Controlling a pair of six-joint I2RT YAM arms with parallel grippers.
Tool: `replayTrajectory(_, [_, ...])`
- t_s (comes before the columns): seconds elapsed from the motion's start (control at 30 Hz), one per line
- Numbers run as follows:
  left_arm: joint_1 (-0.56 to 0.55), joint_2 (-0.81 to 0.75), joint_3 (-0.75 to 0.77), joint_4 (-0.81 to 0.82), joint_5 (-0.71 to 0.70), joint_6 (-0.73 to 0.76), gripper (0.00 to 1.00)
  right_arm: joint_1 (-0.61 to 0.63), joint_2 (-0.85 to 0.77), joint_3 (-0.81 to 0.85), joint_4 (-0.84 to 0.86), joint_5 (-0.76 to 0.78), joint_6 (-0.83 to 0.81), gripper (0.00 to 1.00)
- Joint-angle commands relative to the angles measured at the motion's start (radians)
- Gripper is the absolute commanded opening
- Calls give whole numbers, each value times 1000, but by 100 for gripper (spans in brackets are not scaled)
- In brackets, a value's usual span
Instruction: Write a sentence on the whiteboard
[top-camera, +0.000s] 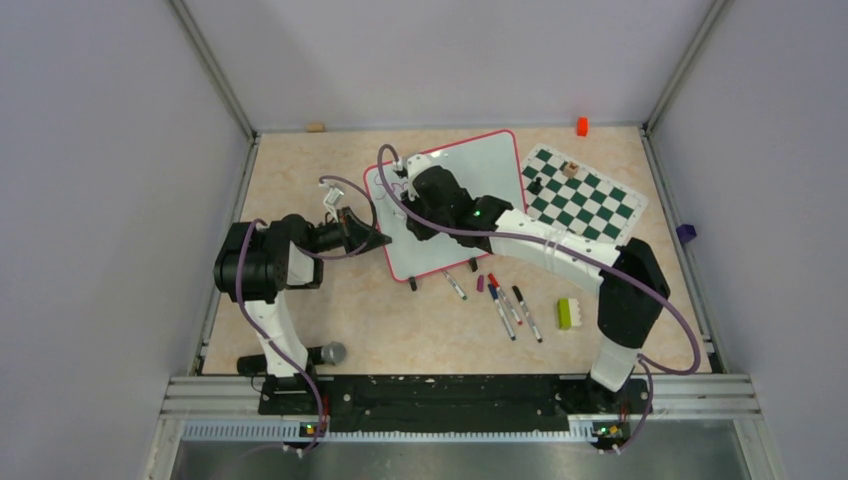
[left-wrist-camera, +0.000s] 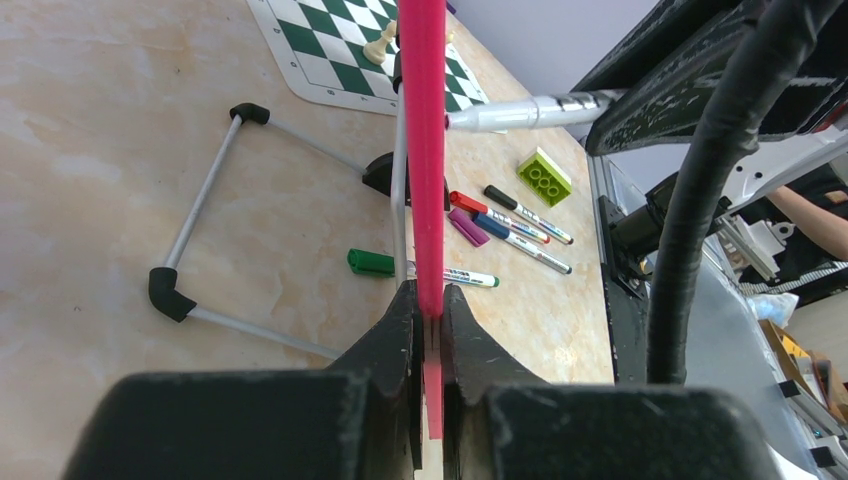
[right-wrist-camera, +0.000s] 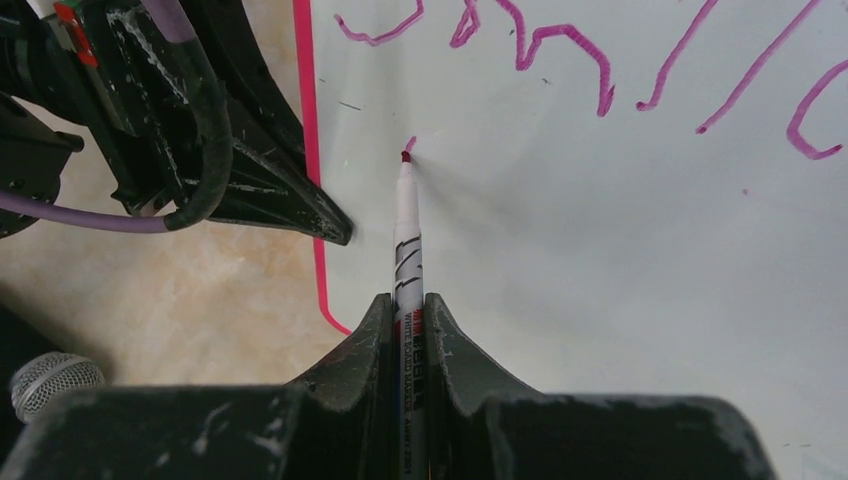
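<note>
The whiteboard (top-camera: 480, 185) stands tilted at mid table, white with a red-pink rim. My left gripper (top-camera: 372, 238) is shut on its left rim; in the left wrist view the jaws (left-wrist-camera: 430, 292) pinch the rim (left-wrist-camera: 423, 150) edge-on. My right gripper (top-camera: 415, 185) is over the board, shut on a white marker (right-wrist-camera: 407, 240). The marker tip (right-wrist-camera: 405, 157) touches the board (right-wrist-camera: 600, 280) by a tiny purple stroke. A line of purple lettering (right-wrist-camera: 560, 45) runs above it, cut off by the frame, so I cannot read it.
A green-and-white chess mat (top-camera: 580, 195) with a few pieces lies right of the board. Several loose markers (top-camera: 505, 300) and a green brick (top-camera: 566, 313) lie in front. An orange block (top-camera: 582, 126) sits at the back, a microphone (top-camera: 332, 352) at the near left.
</note>
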Motion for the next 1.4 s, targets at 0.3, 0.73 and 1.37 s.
replayTrajectory(0.3, [-18, 5, 12, 86, 83, 34, 0, 10, -45, -65, -8, -41, 31, 0])
replayTrajectory(0.73, [-18, 2, 10, 85, 85, 36, 0, 9, -31, -33, -4, -14, 22, 0])
replayTrajectory(1.37, [-18, 0, 8, 85, 82, 35, 0, 10, 12, 47, -16, 14, -1, 0])
